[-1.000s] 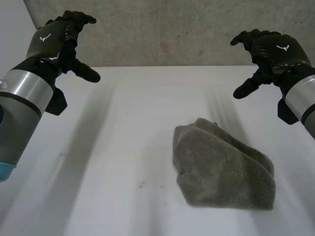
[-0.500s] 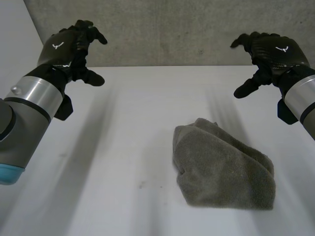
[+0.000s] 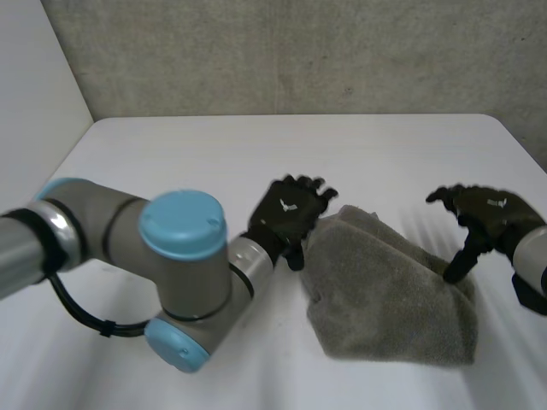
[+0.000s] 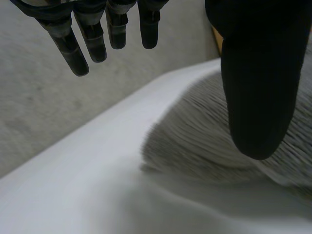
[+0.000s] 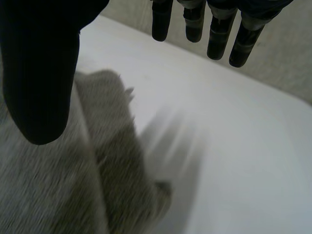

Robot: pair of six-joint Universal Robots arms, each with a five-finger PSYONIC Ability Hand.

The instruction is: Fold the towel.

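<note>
Head view: one grey towel [image 3: 389, 290] lies bunched up on the white table [image 3: 214, 145], nearer the right side. There is lots of bare room to the left and far end. Two hands are by it. The left hand [image 3: 286, 212] is at the towel's left edge and the right hand [image 3: 483, 213] at its right edge. Both have fingers spread and hold nothing. It is hard to see if they touch the cloth.

Right arm [image 3: 534, 260] is cut off at head view's edge. Left hand [image 4: 258, 83] thumb hides part of towel [image 4: 195, 141]; contact unclear.
</note>
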